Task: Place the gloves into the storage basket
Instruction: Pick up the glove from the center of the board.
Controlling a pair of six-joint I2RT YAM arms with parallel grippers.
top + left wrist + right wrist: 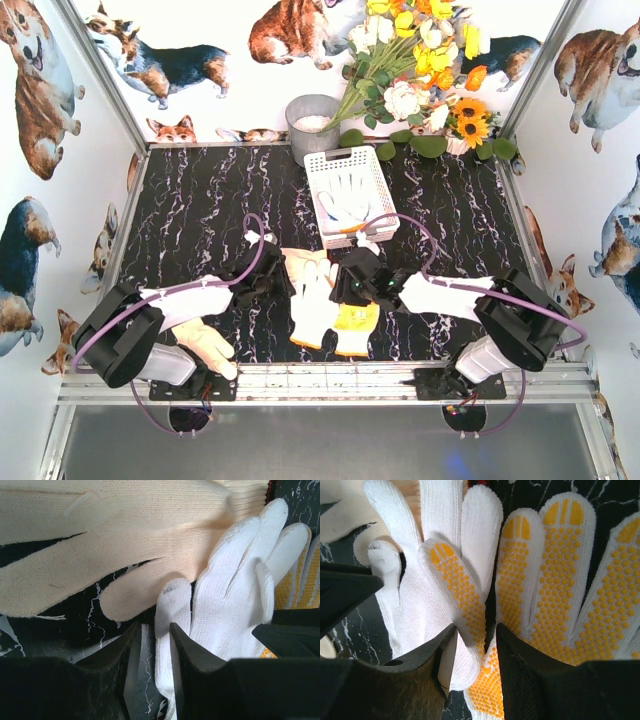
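Note:
The white storage basket (322, 165) stands at the back centre with one white glove (350, 200) inside. Three gloves lie overlapped at the front centre: a cream glove (305, 268) (125, 540), a white glove (315, 312) (235, 590) (425, 595) and a yellow-dotted glove (357, 325) (560, 580). My left gripper (272, 272) (155, 630) is down at the table, its jaws narrowly apart around a finger of the white glove, with table showing in the gap. My right gripper (352, 283) (476, 630) is part open around the yellow-dotted glove's thumb. Another cream glove (205, 345) lies by the left arm's base.
A grey round metal bucket (312, 125) stands just behind the basket on the left. Artificial flowers (420, 70) lean over the back right corner. White walls with dog pictures enclose the black marbled table (200, 210) on three sides.

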